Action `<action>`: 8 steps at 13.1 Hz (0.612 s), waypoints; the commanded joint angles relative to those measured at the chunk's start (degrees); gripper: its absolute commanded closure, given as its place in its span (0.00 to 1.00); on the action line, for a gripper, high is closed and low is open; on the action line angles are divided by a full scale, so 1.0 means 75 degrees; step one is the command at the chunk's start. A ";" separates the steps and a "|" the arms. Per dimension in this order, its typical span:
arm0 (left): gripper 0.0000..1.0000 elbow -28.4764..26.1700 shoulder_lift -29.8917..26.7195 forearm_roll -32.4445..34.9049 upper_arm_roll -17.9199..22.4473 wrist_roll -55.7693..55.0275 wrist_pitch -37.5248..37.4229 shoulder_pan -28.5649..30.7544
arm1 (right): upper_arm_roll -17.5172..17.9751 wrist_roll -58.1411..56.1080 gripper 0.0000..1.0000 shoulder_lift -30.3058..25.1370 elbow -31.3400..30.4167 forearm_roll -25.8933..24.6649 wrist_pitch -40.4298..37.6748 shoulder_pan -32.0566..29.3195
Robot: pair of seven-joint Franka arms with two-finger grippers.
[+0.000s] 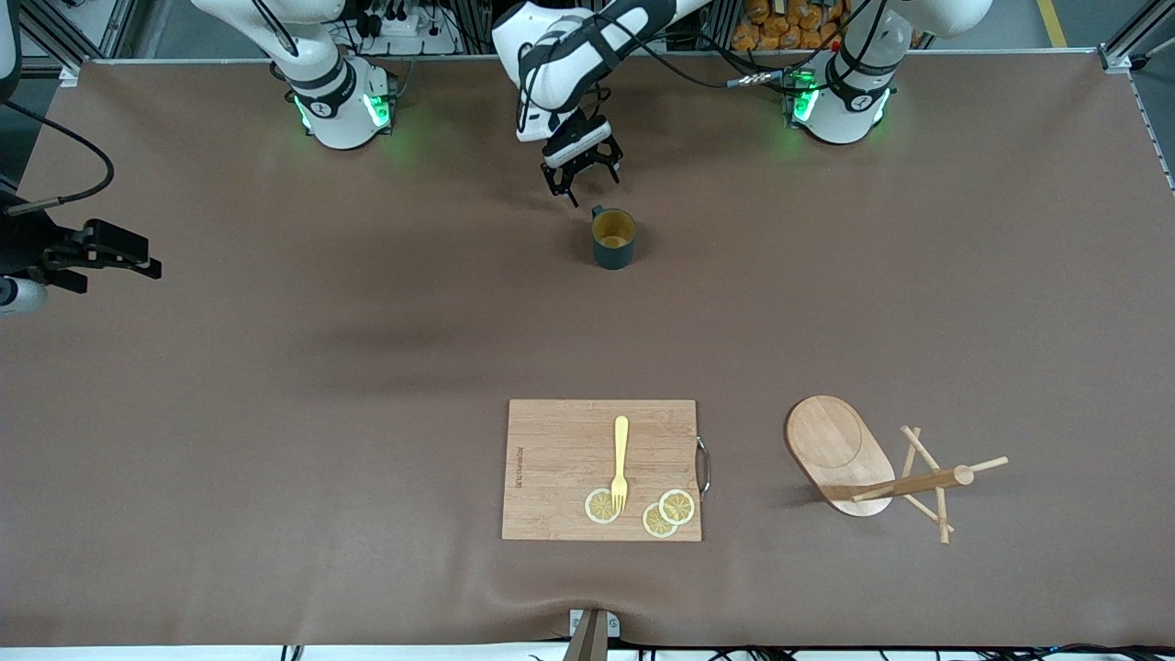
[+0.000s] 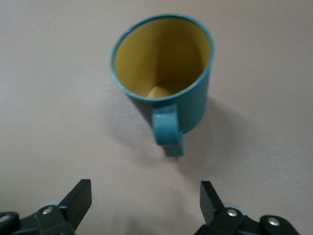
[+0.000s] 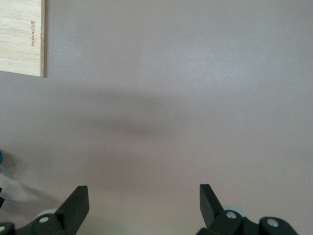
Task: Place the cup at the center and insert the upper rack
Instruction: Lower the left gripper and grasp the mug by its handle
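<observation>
Nearest the front camera, at about 6 o'clock on the desk (image 1: 275,413), lies the board (image 1: 601,470), short of the desk's near edge. On it rest a fork (image 1: 621,462) and three lemon slices (image 1: 667,513), with the tines over one slice. A metal handle (image 1: 704,466) sits on the board's edge that faces the left arm's end.

Beside the board, toward 4 o'clock, the rack (image 1: 858,464) stands upright, its oval base flat on the desk and its post and pegs rising from it. Bare desk surrounds it.

The middle band of the desk is open.

Toward 12 o'clock the cup (image 1: 613,238) stands upright with its mouth up, apart from everything else. Its handle points at the left gripper (image 1: 581,176).

The left gripper is just over the desk beside the cup, fingers spread, touching nothing.

The right gripper (image 1: 119,252) waits over the 9 o'clock edge, fingers apart and empty.
</observation>
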 commanded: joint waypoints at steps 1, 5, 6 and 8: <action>0.14 -0.0023 0.0167 0.0551 -0.0032 -0.0095 0.0131 0.0051 | 0.0023 -0.0090 0.00 -0.0035 -0.0025 -0.0051 0.0021 -0.0002; 0.26 -0.0152 0.0179 0.0599 -0.0021 -0.0095 0.0131 0.0097 | 0.0023 -0.0090 0.00 -0.0023 -0.0013 -0.0051 0.0021 -0.0002; 0.26 -0.0152 0.0179 0.0599 -0.0009 -0.0095 0.0143 0.0121 | 0.0023 -0.0090 0.00 -0.0023 -0.0013 -0.0051 0.0010 -0.0002; 0.26 -0.0164 0.0179 0.0797 -0.0009 -0.0095 0.0166 0.0214 | 0.0023 -0.0090 0.00 -0.0023 -0.0013 -0.0051 -0.0002 -0.0002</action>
